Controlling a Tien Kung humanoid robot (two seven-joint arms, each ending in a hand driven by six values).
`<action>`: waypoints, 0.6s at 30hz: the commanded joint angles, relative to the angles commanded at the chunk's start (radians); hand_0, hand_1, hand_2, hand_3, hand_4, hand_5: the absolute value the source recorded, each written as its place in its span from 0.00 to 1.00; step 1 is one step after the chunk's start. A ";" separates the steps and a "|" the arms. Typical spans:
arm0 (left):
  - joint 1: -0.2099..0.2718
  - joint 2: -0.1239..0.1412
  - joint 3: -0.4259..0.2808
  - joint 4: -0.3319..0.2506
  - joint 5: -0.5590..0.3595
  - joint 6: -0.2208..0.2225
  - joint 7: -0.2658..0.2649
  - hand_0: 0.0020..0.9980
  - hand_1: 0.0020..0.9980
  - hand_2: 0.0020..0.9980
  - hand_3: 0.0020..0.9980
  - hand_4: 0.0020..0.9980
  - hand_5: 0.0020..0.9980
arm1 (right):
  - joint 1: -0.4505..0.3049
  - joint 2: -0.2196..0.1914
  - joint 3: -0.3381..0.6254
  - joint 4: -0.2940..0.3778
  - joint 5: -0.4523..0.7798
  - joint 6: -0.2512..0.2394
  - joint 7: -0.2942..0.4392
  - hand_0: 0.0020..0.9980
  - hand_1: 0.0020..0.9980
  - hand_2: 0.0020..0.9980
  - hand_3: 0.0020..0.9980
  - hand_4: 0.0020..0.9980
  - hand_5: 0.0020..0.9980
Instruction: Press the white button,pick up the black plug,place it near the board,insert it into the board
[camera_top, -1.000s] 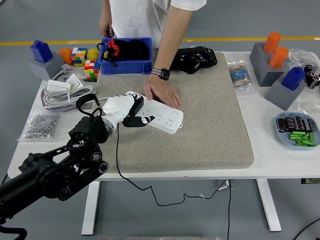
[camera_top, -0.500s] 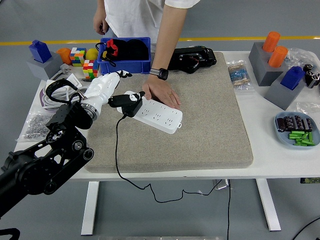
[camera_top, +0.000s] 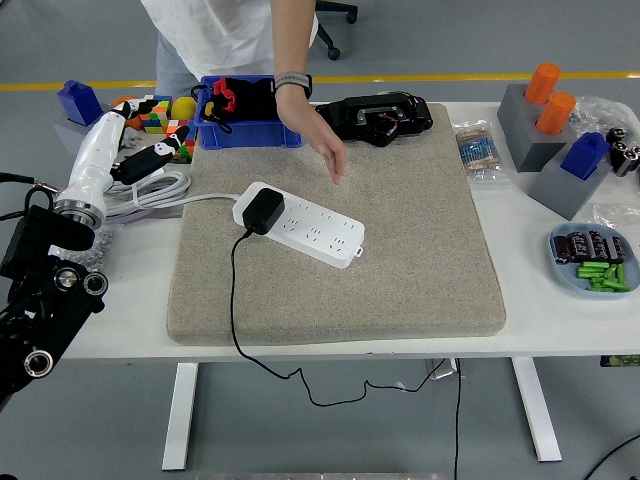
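My left hand (camera_top: 112, 150) is white with black fingertips, on a black arm. A black plug (camera_top: 263, 212) sits in the white board (camera_top: 300, 224), which lies on a beige mat (camera_top: 400, 240) over the white surface (camera_top: 560, 310). Behind the mat stands a blue bin (camera_top: 250, 125).

My white table (camera_top: 300, 340) carries a grey mat (camera_top: 420, 250) at centre; a blue bin (camera_top: 250, 125) and coiled cable (camera_top: 140, 190) lie left; grey blocks (camera_top: 545, 125) and a blue dish (camera_top: 592, 262) lie right.
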 joint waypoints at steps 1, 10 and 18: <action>0.012 -0.002 -0.024 -0.001 -0.007 0.003 -0.005 0.89 0.89 0.83 0.79 0.81 0.64 | -0.001 0.000 0.003 0.001 -0.001 0.000 -0.001 0.64 0.57 0.61 0.55 0.65 0.32; 0.086 -0.012 -0.195 -0.023 -0.033 0.023 -0.056 0.89 0.88 0.83 0.77 0.80 0.58 | -0.017 -0.003 0.046 0.020 -0.021 0.002 -0.004 0.64 0.57 0.61 0.55 0.65 0.32; 0.147 -0.003 -0.276 -0.037 -0.027 0.022 -0.077 0.89 0.88 0.82 0.76 0.80 0.58 | -0.025 -0.002 0.070 0.028 -0.035 0.007 -0.010 0.64 0.57 0.61 0.55 0.65 0.32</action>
